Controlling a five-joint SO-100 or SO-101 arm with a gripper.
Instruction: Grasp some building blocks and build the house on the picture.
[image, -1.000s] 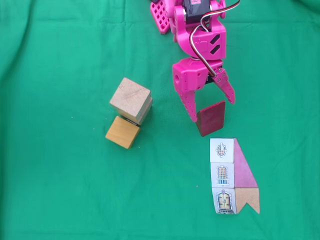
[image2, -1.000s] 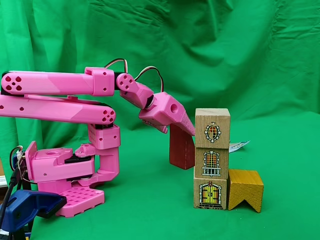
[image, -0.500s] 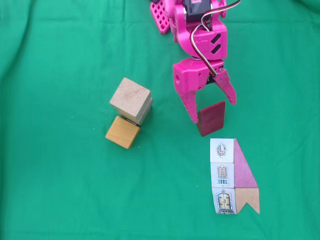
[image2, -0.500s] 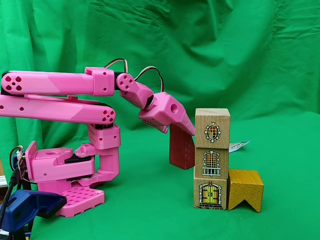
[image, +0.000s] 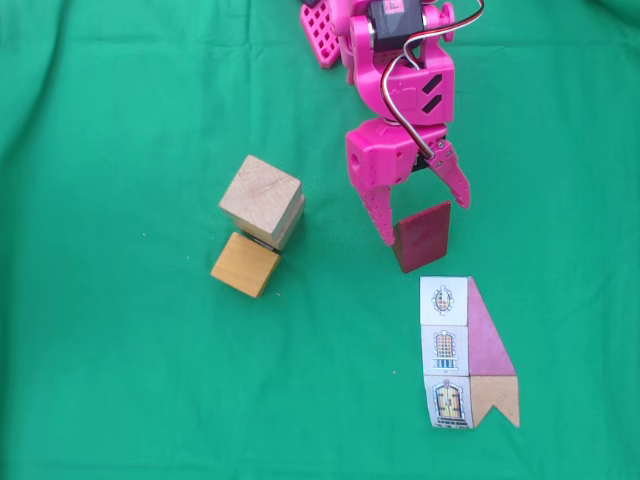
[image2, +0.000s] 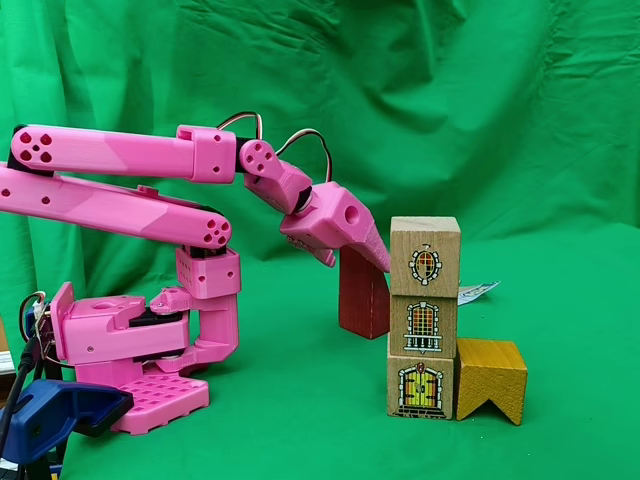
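In a fixed view from above, my pink gripper (image: 425, 220) is open, its fingers straddling the near end of the dark red wedge-shaped block (image: 422, 240). The left finger touches the block's edge; the right fingertip stands apart from it. A stack of pale cubes (image: 262, 198) and an orange block (image: 245, 264) sit to the left. The picture (image: 466, 350) lies flat below the gripper. In a fixed view from the side, the gripper (image2: 372, 258) points down onto the upright red block (image2: 362, 295), beside the house (image2: 424, 315) of three stacked cubes and the orange notched block (image2: 491, 378).
Green cloth (image: 120, 380) covers the table and the backdrop. The arm's pink base (image2: 140, 350) stands at the left in the side view, with a blue clamp (image2: 50, 420) at the lower left corner. A corner of paper (image2: 478, 291) shows behind the stack.
In the side view the arm's upper links have risen slightly. The gripper stays open around the red block, which has not moved.
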